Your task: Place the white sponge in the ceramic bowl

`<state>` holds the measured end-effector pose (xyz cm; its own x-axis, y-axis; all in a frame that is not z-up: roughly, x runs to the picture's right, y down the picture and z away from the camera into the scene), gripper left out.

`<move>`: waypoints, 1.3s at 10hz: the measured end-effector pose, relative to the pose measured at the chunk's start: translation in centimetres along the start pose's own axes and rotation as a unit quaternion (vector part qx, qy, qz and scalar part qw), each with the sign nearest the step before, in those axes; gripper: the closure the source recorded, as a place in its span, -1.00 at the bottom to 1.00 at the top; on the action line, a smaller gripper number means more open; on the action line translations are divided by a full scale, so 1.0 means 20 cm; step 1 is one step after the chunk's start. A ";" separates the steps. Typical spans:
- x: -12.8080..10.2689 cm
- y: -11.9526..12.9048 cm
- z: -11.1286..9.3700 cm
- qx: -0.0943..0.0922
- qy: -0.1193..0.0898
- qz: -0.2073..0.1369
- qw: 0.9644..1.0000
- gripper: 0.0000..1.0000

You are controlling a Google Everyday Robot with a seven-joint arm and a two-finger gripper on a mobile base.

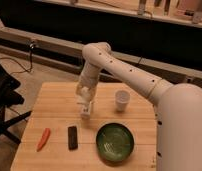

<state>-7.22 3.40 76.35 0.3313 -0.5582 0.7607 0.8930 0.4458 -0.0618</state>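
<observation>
The pincer hangs low over the wooden surface. I cannot tell whether it has the sponge or the sponge lies flat, up and left of the ceramic bowl.

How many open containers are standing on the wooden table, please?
2: the green bowl at front right, the white cup behind it. The gripper hangs left of the cup.

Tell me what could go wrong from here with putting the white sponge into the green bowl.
The gripper is above the table, near the white cup. I cannot tell whether it has the white sponge, so it may move off without it. The move to the ceramic bowl passes close to the cup and might knock it.
</observation>
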 end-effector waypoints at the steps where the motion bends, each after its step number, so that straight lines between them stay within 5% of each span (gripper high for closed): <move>1: -0.01 -0.01 0.00 0.001 0.000 0.000 1.000 1.00; 5: -0.01 0.18 -0.06 0.006 0.006 0.003 1.000 1.00; 10: -0.05 0.17 -0.07 0.015 0.013 0.002 1.000 1.00; 13: -0.04 0.33 -0.11 0.013 0.013 0.001 1.000 1.00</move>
<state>-0.90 5.30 73.98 0.3412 -0.5756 0.7432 0.8841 0.4651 -0.0456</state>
